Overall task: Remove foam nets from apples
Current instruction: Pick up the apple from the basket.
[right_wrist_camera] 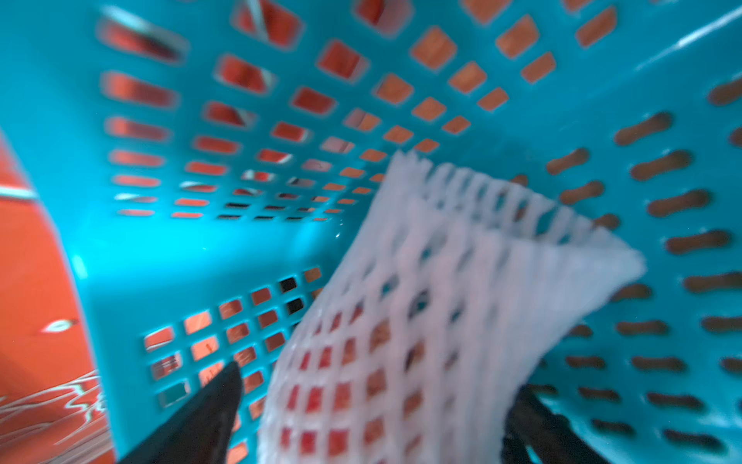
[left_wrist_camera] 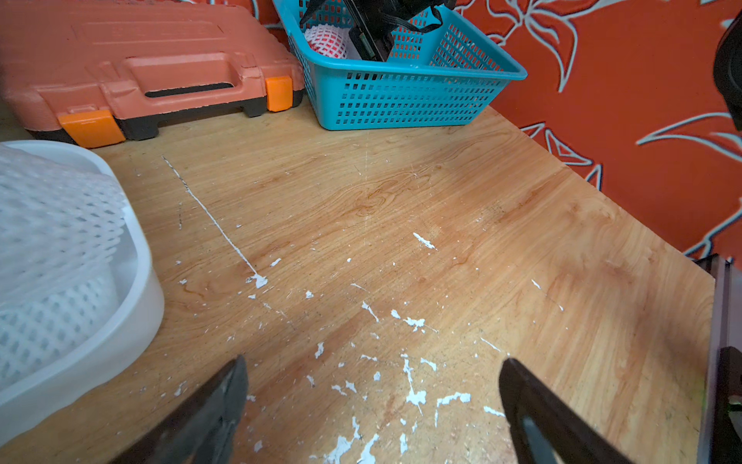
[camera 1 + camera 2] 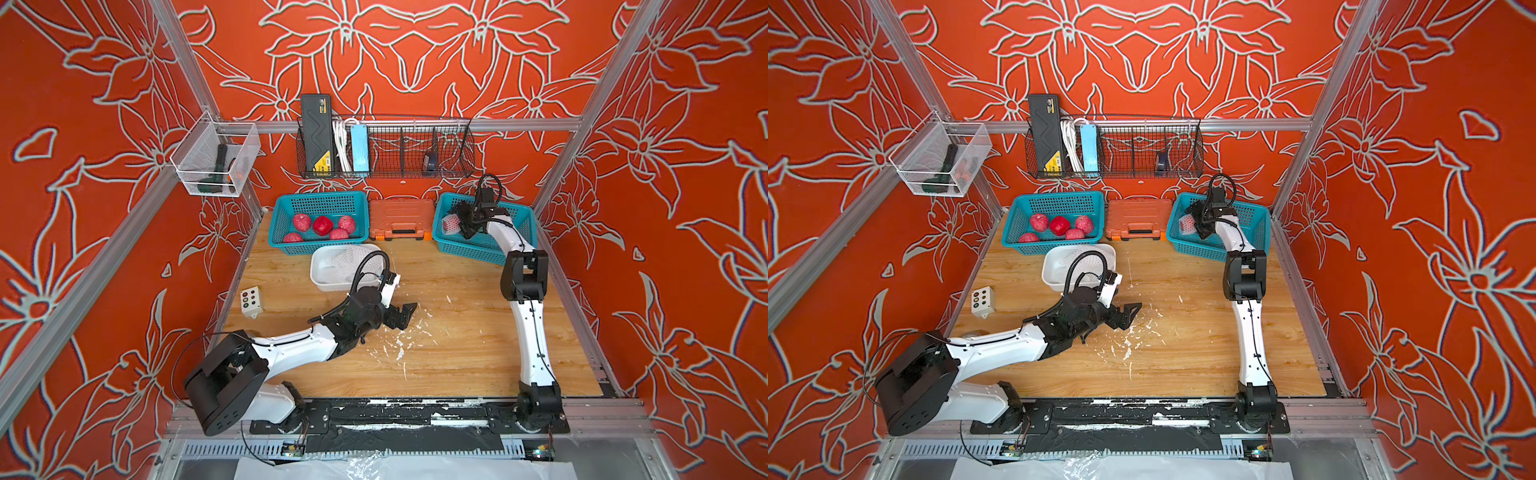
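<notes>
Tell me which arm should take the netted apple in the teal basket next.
Right. The right gripper is inside that teal basket, jaws open either side of the netted apple. The left gripper hangs open over the table by the white tub, well away.

The left robot arm (image 3: pixel 291 349), white links with black joints, lies low from the near left corner of the wooden table (image 3: pixel 457 365) toward its middle; its black left gripper (image 3: pixel 408 316) hangs well above the surface, jaws spread wide, nothing between them; the matching right robot arm (image 3: pixel 528 324) rises along the right edge, elbow bent; its black right gripper (image 3: pixel 462 227) dips at the far right corner, jaws wide apart.
</notes>
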You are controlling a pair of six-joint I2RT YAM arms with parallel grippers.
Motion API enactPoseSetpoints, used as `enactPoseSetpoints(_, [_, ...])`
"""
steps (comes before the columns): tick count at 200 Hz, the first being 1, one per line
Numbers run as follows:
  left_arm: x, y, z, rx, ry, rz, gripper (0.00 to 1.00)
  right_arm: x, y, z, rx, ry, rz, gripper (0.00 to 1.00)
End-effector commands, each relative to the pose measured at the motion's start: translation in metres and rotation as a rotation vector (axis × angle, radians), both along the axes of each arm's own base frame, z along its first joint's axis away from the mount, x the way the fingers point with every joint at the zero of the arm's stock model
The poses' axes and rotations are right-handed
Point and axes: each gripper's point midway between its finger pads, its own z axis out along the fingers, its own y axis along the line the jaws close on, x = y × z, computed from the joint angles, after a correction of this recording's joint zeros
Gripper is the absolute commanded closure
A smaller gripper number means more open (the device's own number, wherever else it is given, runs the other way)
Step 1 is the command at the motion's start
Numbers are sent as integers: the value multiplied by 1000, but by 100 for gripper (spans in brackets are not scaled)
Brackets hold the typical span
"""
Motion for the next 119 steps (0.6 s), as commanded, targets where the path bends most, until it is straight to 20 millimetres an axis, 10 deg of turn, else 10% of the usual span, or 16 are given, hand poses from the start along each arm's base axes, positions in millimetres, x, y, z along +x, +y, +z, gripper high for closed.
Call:
enactPoseSetpoints(1, [3,-6,10,-17,-20,-12,5,-2,7,-19,19,16,8,15])
enactPoseSetpoints(55, [5,-5,10,-12,-22,-4,5,-5,5,-18,24,-7,17,28])
enactPoseSetpoints(119, [5,-1,24,-4,-50,9,6,-9,-9,46,-11,-166,2,42])
